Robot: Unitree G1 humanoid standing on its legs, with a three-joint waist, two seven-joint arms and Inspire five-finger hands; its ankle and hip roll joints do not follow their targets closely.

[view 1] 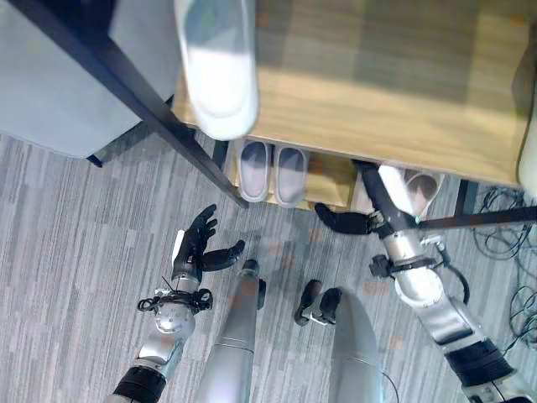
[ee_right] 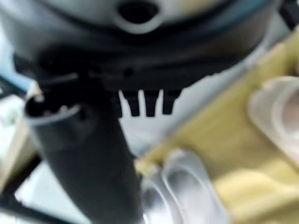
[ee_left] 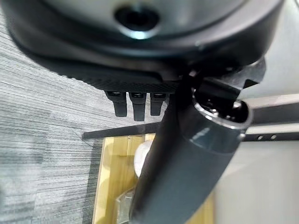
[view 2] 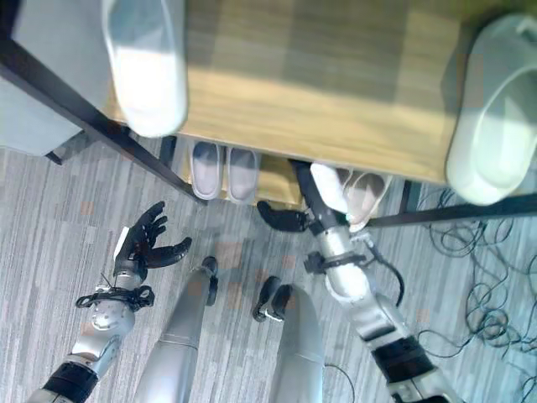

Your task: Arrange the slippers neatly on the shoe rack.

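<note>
The shoe rack (view 1: 377, 109) has a wooden top shelf with a white slipper (view 1: 216, 67) at its left end and another white slipper (view 2: 495, 109) at its right end. On the lower shelf (view 1: 331, 180) a pale grey pair (view 1: 254, 170) (view 1: 291, 174) stands side by side. A pinkish slipper (view 1: 422, 191) lies further right. My right hand (view 1: 344, 222) hovers open just in front of the lower shelf, between the pair and the pinkish slipper, holding nothing. My left hand (view 1: 201, 243) is open over the carpet, left of the rack.
A dark metal bar (view 1: 126, 84) of the rack frame runs diagonally at the left, with a grey padded seat behind it. Cables (view 2: 470, 252) lie on the grey carpet to the right of the rack.
</note>
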